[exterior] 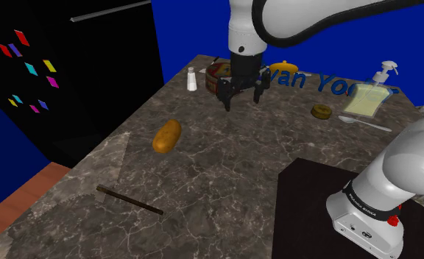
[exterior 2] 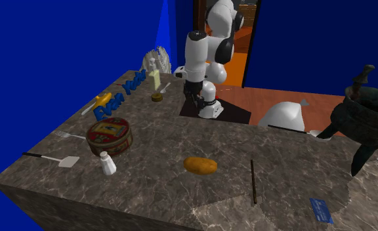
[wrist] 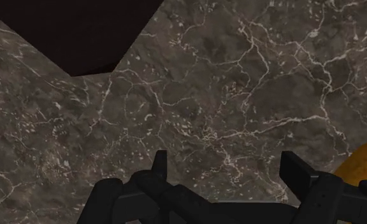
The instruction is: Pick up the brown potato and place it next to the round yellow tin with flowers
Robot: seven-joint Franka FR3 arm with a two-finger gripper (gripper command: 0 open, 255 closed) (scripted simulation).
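Marble-look grey-brown desk [exterior: 225, 169] with white veins. Tool [exterior: 243, 101] hangs high over its middle, fingers pointing down and spread wide, with nothing between them but bare desk. Wrist view agrees: tool [wrist: 227, 167] is wide apart and empty.

Brown potato [exterior: 166, 136] lies on the desk, untouched, at about 8 o'clock from the tool in the shoulder view and well apart from it. In the wrist view the potato [wrist: 365, 164] sits outside one finger, partly cut by the frame edge, not between the fingers.

Round tin [exterior: 218, 72], red lid and patterned side, sits behind the tool at about 11 o'clock, partly hidden by it. In the second exterior view the tin [exterior 2: 109, 136] is near the desk's edge. The potato [exterior 2: 200, 165] is at about 4 o'clock from it, apart, not beside it.

White shaker [exterior 2: 107, 163] stands just beside the tin at 6 o'clock; the same shaker [exterior: 192, 79] is at 9 o'clock of the tin in the shoulder view. Thin dark stick [exterior: 129, 200] lies at 7 o'clock from the potato, apart. Small brown ring [exterior: 322, 112] is at 3 o'clock from the tool, spoon [exterior: 364, 123] just past it. Spatula [exterior 2: 50, 158] and fork [exterior 2: 69, 135] lie at 8 and 9 o'clock of the tin. Black stand [exterior: 313, 206] is at the shoulder view's 5 o'clock corner. Black fridge [exterior: 71, 88] with coloured magnets is at 9 o'clock of the desk.
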